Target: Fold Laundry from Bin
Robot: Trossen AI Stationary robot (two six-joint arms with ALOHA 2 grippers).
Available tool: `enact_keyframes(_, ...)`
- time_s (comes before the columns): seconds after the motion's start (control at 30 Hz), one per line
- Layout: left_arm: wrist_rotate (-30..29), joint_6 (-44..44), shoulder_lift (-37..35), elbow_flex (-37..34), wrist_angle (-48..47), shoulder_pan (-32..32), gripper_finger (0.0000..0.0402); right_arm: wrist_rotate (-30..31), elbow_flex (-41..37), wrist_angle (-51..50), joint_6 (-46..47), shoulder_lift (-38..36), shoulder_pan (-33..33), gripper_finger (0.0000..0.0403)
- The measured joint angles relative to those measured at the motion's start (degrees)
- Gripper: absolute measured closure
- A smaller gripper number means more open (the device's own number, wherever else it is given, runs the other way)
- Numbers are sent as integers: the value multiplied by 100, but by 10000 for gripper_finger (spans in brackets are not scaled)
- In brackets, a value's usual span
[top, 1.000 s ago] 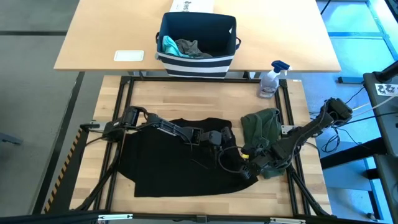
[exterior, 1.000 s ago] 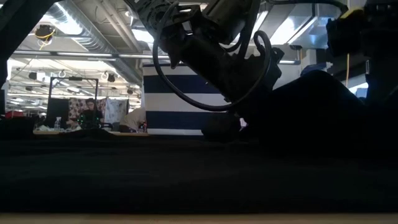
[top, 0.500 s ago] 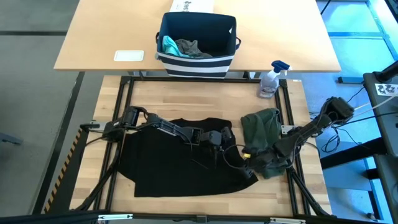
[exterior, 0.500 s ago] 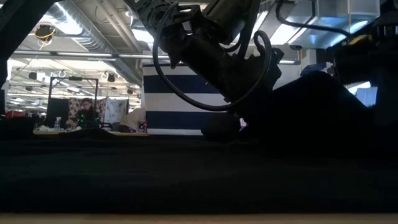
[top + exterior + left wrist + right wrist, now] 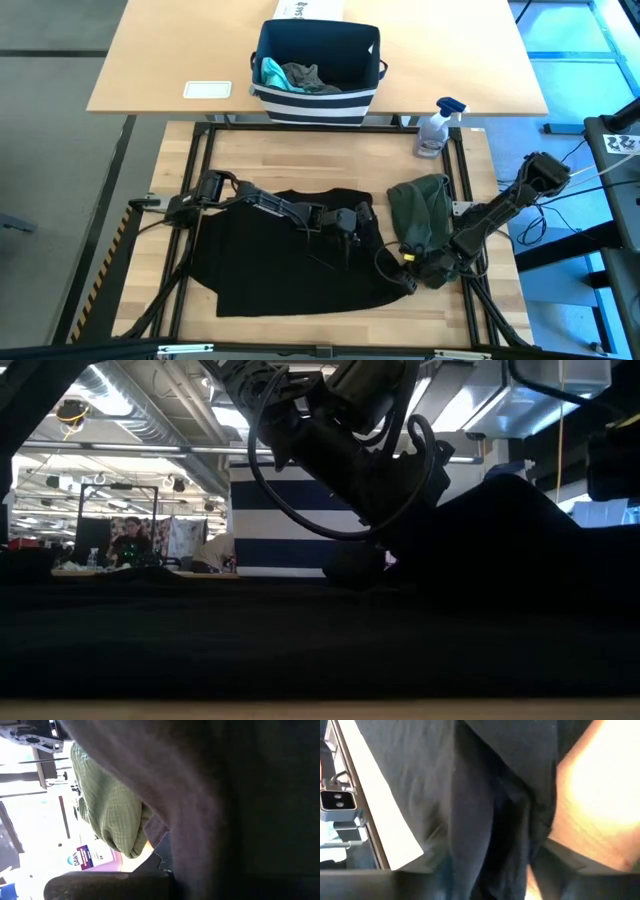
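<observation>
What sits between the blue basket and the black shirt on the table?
In the high view, only bare wood and a dark frame bar lie between the blue basket and the black shirt.

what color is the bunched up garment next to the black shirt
Olive green, clearest in the high view.

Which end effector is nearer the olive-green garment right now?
Right. The right end effector sits just below the olive-green garment, at the black shirt's corner; the left end effector lies farther left.
</observation>
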Motion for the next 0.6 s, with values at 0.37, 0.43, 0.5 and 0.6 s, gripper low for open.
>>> enact_keyframes(0.37,-130,114,-22,2,67,45,401,589,90,34,15,-1,113,383)
enact_keyframes(0.43,-223,154,-60,1,88,76,401,801,159,16,10,-57,118,393)
enact_keyframes(0.5,-285,155,-132,67,23,110,401,1061,242,5,-50,-120,180,396)
enact_keyframes(0.6,-358,251,-262,222,32,159,401,1407,438,-456,-43,-243,324,396)
